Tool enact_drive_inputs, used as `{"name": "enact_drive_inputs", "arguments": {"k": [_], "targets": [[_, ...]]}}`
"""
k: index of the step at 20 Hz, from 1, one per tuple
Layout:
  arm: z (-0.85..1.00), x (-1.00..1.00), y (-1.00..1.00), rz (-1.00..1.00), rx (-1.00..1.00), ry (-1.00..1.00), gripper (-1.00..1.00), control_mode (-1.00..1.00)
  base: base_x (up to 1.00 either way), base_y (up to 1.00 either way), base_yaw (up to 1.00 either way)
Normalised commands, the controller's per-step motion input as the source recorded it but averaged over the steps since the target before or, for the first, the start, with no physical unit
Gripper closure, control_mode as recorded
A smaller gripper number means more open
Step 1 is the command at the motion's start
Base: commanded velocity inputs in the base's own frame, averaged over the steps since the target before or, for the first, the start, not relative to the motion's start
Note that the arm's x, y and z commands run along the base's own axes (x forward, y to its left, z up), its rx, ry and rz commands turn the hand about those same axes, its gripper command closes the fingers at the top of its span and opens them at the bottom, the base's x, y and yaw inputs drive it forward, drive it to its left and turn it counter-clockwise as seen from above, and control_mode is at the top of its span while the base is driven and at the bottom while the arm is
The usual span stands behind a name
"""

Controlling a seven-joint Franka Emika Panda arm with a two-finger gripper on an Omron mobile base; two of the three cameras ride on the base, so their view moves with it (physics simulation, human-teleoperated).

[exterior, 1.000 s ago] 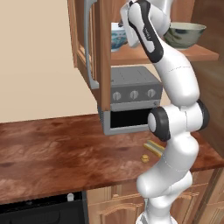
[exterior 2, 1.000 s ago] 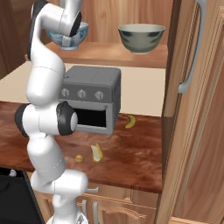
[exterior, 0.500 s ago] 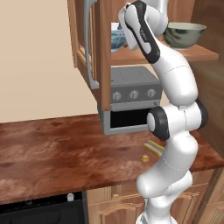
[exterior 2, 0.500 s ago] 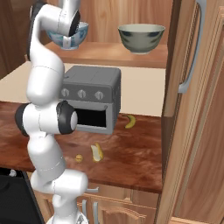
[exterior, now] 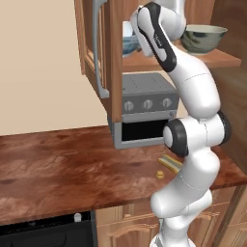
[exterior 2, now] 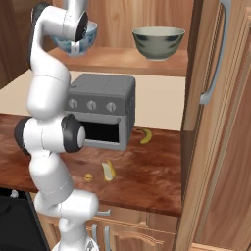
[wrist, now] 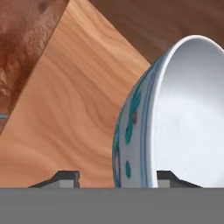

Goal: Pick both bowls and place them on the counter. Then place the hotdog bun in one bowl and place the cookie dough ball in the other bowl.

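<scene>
The white bowl with blue pattern [wrist: 188, 113] sits tipped on the upper wooden shelf [wrist: 65, 122], seen also in the right base view [exterior 2: 78, 41] and half hidden by the arm in the left base view [exterior: 128, 44]. My gripper [wrist: 118, 177] straddles its rim, one fingertip inside and one outside. The outer one stands apart from the wall, so the jaws look open. The dark grey-green bowl [exterior 2: 158, 42] [exterior: 202, 37] sits further along the shelf. On the counter [exterior 2: 147, 171] lie the hotdog bun [exterior 2: 109, 170] [exterior: 171, 163] and the cookie dough ball [exterior 2: 88, 177] [exterior: 159, 174].
A grey toaster oven [exterior 2: 103, 110] with its door closed stands on the counter under the shelf. A banana [exterior 2: 145, 136] lies beside it. Open cabinet doors [exterior: 103, 53] [exterior 2: 211, 98] flank the shelf on both sides.
The hand has shifted slightly at the white bowl on the shelf. The white bowl has tipped and shifted; the other bowl, the bun and the dough ball lie where they were.
</scene>
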Motion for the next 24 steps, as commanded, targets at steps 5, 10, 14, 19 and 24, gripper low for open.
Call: {"name": "enact_drive_inputs", "arguments": {"k": [5,10,14,19,24], "targets": [[-0.20,-0.08,0.00,0.00,0.00,-0.04,1.00,-1.00,0.00,0.00,0.00],[-0.15,-0.11,0.00,0.00,0.01,-0.12,1.00,-1.00,0.00,0.00,0.00],[0.00,-0.63,-0.02,-0.05,0.03,-0.24,1.00,-1.00,0.00,0.00,0.00],[-0.01,-0.97,-0.14,-0.07,0.05,-0.26,1.00,-1.00,0.00,0.00,0.00],[-0.17,-1.00,-0.13,-0.03,0.01,-0.07,1.00,-1.00,0.00,0.00,0.00]]}}
